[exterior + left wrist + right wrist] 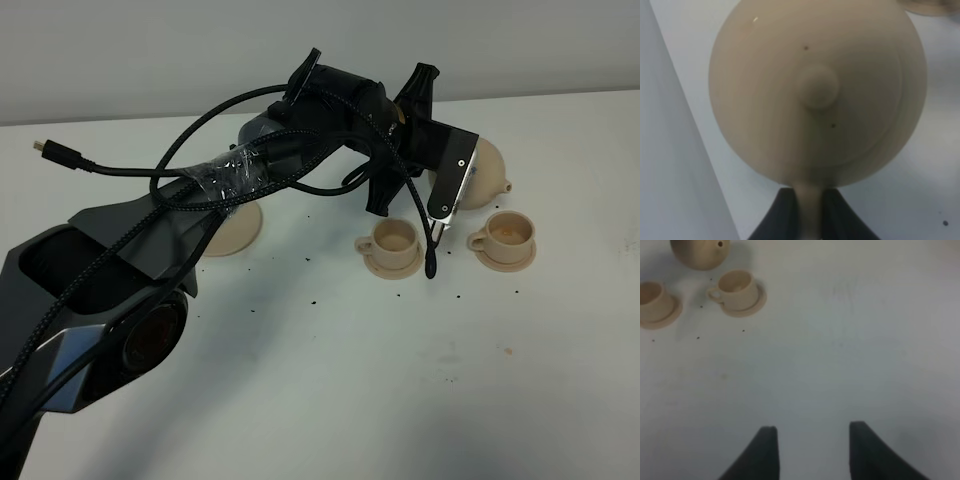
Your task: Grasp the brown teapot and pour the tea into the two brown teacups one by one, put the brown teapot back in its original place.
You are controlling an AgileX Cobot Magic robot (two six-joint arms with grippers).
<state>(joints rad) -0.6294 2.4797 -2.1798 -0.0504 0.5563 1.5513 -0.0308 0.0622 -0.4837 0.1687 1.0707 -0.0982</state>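
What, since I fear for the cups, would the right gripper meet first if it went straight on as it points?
Probably only the bare white table. The right gripper, fingers apart, aims at open tabletop; the two teacups and the teapot sit off to one side of that line. Depth is unclear.

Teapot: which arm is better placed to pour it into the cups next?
Left. The left fingers are shut on the teapot's handle, with the teapot close by both cups. The right fingers hang open over the table, away from them.
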